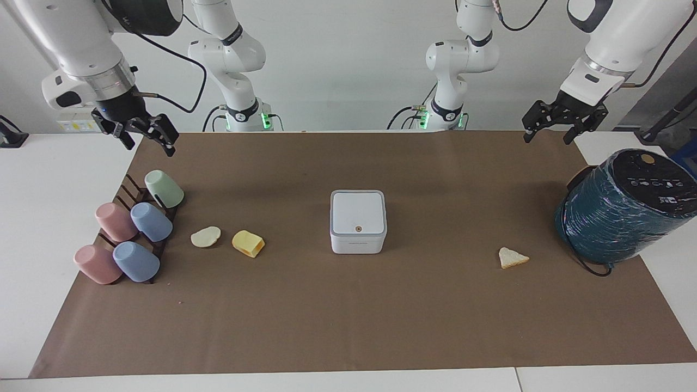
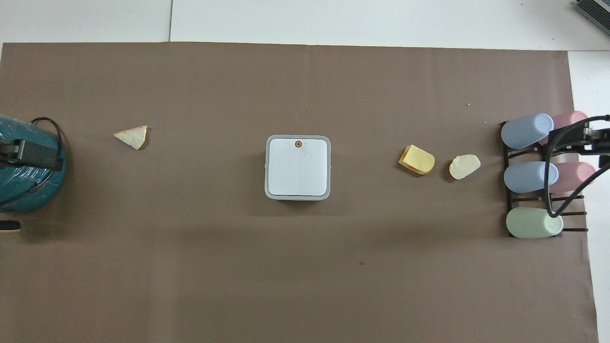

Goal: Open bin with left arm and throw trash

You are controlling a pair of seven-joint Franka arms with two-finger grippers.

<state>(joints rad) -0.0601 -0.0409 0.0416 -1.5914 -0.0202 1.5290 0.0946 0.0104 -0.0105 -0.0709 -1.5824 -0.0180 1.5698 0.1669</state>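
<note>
The right gripper (image 1: 144,132) hangs with fingers spread and nothing in them above the table's edge, over the rack of pastel cups (image 1: 130,234) — waiting, by the look of it, for the lid to lift. A cream oval scrap (image 1: 206,237) and a chunky yellow piece (image 1: 248,243) lie side by side between the cups and the closed white bin (image 1: 358,221), within that arm's likely reach. The bin sits mid-mat, its brown button (image 1: 359,228) on the lid's edge farther from the robots. A triangular wedge (image 1: 512,258) lies alone toward the left arm's end, near the teal cylinder (image 1: 621,209). The left gripper (image 1: 564,120) — fingers parted, empty — hovers above the mat's edge beside the cylinder; opening falls to it.
</note>
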